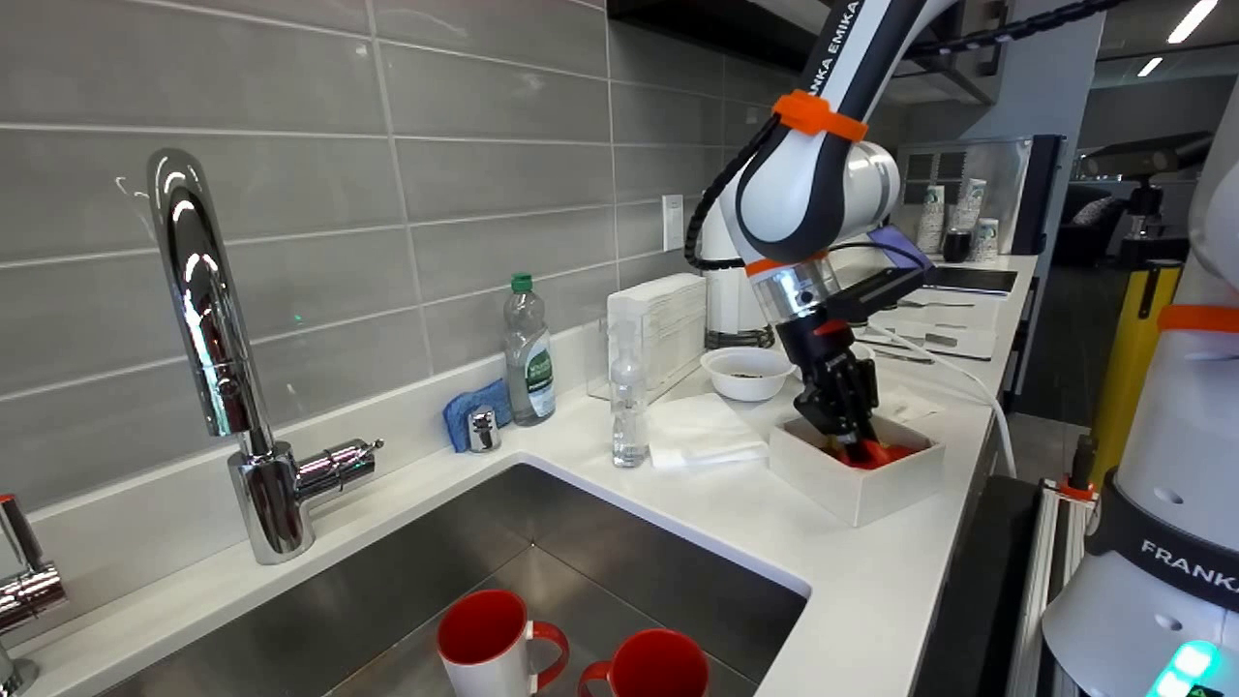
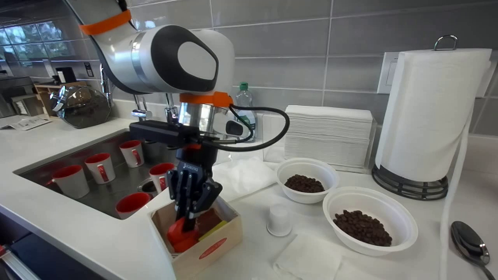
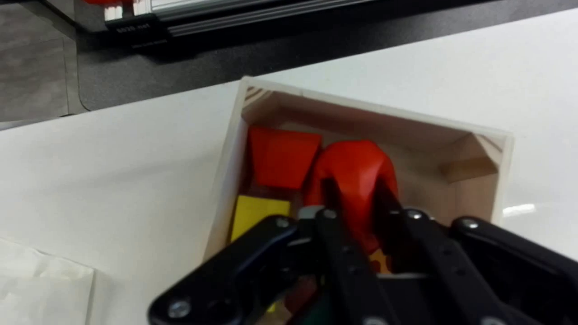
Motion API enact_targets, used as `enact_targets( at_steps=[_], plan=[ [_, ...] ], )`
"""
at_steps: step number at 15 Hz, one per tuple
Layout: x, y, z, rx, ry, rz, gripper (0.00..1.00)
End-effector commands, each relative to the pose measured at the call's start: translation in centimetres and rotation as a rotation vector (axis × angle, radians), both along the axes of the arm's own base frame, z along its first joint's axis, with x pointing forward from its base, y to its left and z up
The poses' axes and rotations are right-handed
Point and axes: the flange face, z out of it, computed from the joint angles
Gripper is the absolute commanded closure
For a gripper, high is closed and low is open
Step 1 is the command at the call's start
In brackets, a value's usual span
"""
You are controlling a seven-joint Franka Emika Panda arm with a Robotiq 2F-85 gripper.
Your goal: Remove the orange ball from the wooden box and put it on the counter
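The orange ball (image 3: 356,158) is a rounded orange-red thing inside the wooden box (image 3: 375,106). In the wrist view my gripper (image 3: 356,189) has a finger pressed into each side of the ball, and the ball bulges between them. In an exterior view the fingertips (image 2: 189,222) reach down into the box beside the ball (image 2: 179,231). The box (image 2: 221,247) is pale wood and stands on the white counter (image 2: 128,233). In an exterior view the near wall of the box (image 1: 823,481) hides the ball's lower part.
A red block (image 3: 284,158) and a yellow block (image 3: 259,214) lie in the box beside the ball. White bowls (image 2: 369,221) and a small white cup (image 2: 279,219) stand near it. The sink (image 1: 465,571) holds several red-and-white mugs (image 2: 100,168). A clear bottle (image 1: 629,407) stands by the sink.
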Motion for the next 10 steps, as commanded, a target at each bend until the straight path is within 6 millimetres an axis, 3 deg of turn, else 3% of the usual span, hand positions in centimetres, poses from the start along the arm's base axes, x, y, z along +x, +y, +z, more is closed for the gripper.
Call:
enact_targets(
  at_steps=[1,3,5,7,10],
  plan=[
    [1.0,0.2,3.1,0.014,-0.071,0.020,0.97],
    [0.3,0.4,4.4,0.020,-0.118,0.026,0.97],
    [1.8,-0.1,6.2,0.011,-0.167,0.021,0.97],
    [1.4,-0.3,7.5,-0.003,-0.231,0.000,0.97],
    [2.4,-1.3,9.3,-0.004,-0.330,-0.058,0.97]
  ],
)
